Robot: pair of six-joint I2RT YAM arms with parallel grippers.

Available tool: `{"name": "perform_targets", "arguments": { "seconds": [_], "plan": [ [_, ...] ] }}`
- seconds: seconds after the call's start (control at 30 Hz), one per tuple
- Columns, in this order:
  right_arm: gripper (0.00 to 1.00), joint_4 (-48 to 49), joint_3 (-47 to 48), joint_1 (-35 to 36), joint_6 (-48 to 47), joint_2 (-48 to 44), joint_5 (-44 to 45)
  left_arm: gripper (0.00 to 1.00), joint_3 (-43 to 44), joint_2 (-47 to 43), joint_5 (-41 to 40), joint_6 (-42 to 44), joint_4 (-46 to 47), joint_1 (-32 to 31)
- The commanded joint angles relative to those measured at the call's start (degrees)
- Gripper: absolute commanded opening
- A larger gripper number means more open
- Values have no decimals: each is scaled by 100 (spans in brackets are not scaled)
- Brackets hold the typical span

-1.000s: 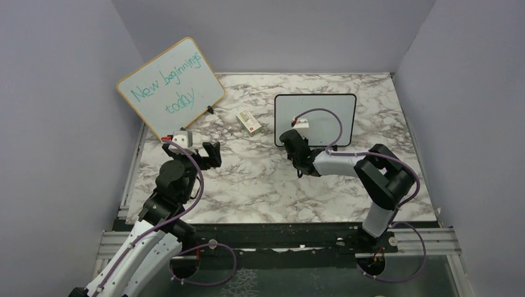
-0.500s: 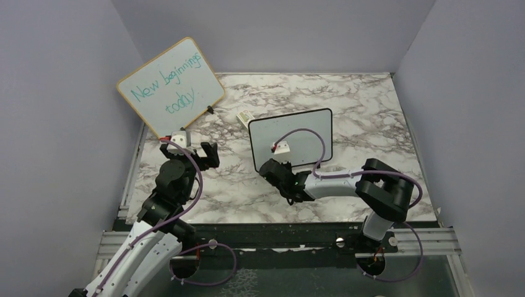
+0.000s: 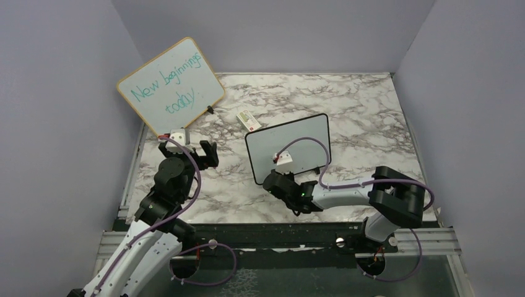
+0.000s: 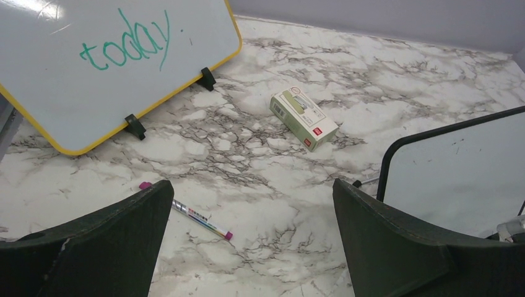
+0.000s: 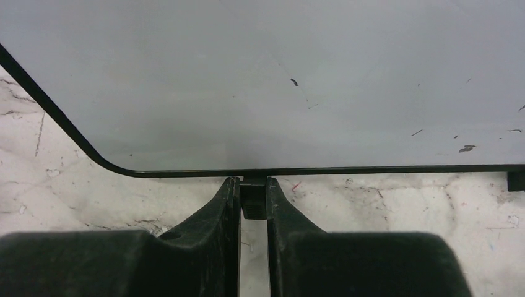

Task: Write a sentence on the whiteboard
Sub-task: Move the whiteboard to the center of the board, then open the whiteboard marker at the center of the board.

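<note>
At the whiteboard [image 3: 272, 148]'s near edge, R hand [image 5: 252, 185] pinches its black foot [image 5: 252, 207], prob. to drag the blank board into place for writing. Left of the whiteboard, L hand [image 4: 251, 185] hangs spread above a marker [image 4: 198, 218], likely the next pickup.

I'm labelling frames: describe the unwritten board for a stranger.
On the white marble table, near the small green box, sits a rectangular black-framed whiteboard, its foot pinched by the right gripper. Unlike the wood-framed board with teal writing, it bears no words.

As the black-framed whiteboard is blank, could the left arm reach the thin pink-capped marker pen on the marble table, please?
Probably yes: the open left gripper hangs over the marker, with nothing between them.
</note>
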Motion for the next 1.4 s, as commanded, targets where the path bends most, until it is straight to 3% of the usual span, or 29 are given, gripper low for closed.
{"name": "perform_targets", "arguments": {
  "seconds": [0.0, 0.1, 0.37, 0.5, 0.73, 1.1, 1.27, 1.37],
  "plan": [
    [11, 170, -181, 36, 5, -231, -213, 99, 210, 171, -5, 39, -109, -22],
    [23, 224, -177, 41, -88, -256, -256, 99, 277, 367, -104, -97, -206, -17],
    [41, 252, -387, 35, -184, -702, -299, 99, 525, 1062, -419, -317, -524, 20],
    [58, 15, -588, 35, -151, -1208, -166, 99, 626, 1453, -504, -444, -594, 72],
    [98, -803, -825, 35, -154, -2334, 434, 99, 1154, 2661, -643, -1020, -1208, 346],
    [100, -1651, -1018, 35, -356, -4065, 1304, 99, 1784, 4401, 591, -1582, -1753, 1672],
    [100, -1778, -1129, 35, -494, -4692, 1604, 98, 2132, 5145, 903, -1742, -1899, 1855],
    [100, -1830, -1145, 35, -649, -4900, 1753, 92, 2256, 5521, 951, -1935, -1904, 1951]
  ]
}}
